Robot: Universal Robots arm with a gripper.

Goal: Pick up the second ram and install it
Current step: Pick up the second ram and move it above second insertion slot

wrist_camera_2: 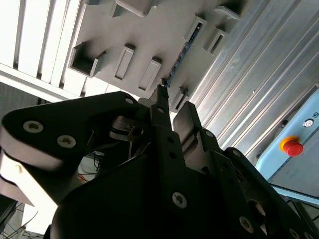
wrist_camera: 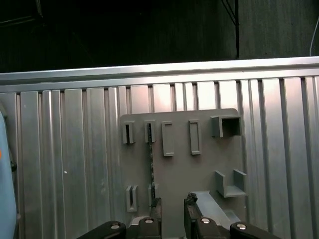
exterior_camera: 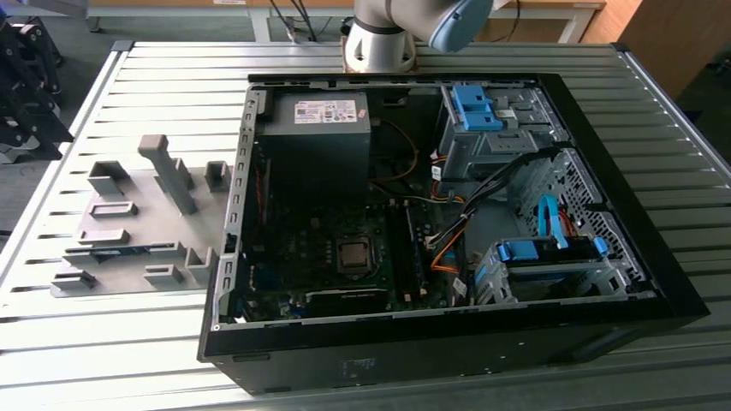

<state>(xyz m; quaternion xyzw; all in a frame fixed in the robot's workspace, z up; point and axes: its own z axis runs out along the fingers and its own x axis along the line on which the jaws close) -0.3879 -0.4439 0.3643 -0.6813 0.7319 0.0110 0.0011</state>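
The end effector [wrist_camera: 172, 208], open and empty, hovers well above the fixture [wrist_camera: 199, 174], the ram [wrist_camera: 150, 164] on edge beneath it, lengthwise square to the closing direction.

the exterior view looks down from high on the whole table [exterior_camera: 115, 342], the open computer case [exterior_camera: 446, 338] and the grey fixture plate [exterior_camera: 149, 229]. the first wrist view looks straight down on that plate. the second wrist view peeks past the gripper [wrist_camera_2: 173, 102], slanted, at it too.

Lab: slatted metal bench [exterior_camera: 115, 342], opened computer case [exterior_camera: 457, 351]
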